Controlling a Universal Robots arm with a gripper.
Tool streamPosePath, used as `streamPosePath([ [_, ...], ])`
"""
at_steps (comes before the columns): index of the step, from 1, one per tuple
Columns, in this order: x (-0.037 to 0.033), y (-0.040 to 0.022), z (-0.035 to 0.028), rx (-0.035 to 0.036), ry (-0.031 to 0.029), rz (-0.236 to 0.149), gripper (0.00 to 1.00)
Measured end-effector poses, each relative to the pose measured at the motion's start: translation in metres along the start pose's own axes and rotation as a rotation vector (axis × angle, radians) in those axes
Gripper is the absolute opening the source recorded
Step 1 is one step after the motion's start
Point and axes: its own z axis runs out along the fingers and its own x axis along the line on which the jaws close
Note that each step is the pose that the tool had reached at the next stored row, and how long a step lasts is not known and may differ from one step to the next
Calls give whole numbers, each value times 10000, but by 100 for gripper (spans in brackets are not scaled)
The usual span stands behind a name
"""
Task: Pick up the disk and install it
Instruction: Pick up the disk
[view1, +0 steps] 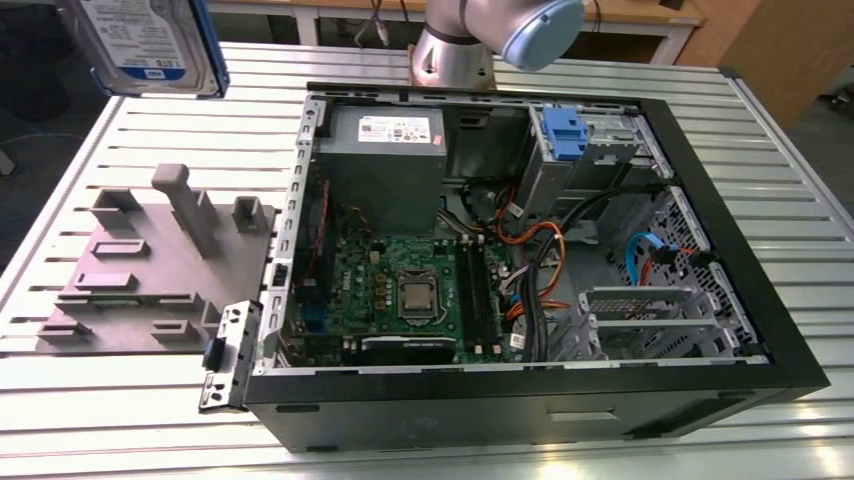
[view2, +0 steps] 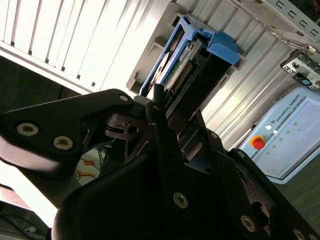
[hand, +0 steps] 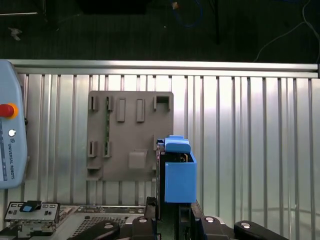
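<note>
The black metal two-fingered gripper is clenched on one end of the disk, a flat silver-grey metal hard drive with a white-and-blue label, clipped into a smooth blue plastic carrier frame. In the exterior view the disk hangs high in the air above the far corner of the ribbed, silver aluminium slatted table, on the exterior view's left, well apart from the computer. Gripping it by the end probably leaves the long blue rails and the opposite end free to slide into a bay. In the first wrist view the disk stands edge-on out of the fingers, just beside the edge of the matt grey moulded plastic fixture plate, whose upright posts and slots look shaped to cradle parts. The height seems chosen to keep the drive clear of those posts. The black sheet-metal desktop computer case lies on its side with the panel off, so its green circuit board and cables face up where an arm can reach in. At its far corner sits a perforated steel drive cage with a blue plastic latch (a likely seat for the disk).
</note>
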Motion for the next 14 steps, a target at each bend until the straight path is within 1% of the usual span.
streamPosePath([
  [7,-1,-186,-5,0,0,1,35],
  [14,-2,-350,-10,-1,0,0,35],
])
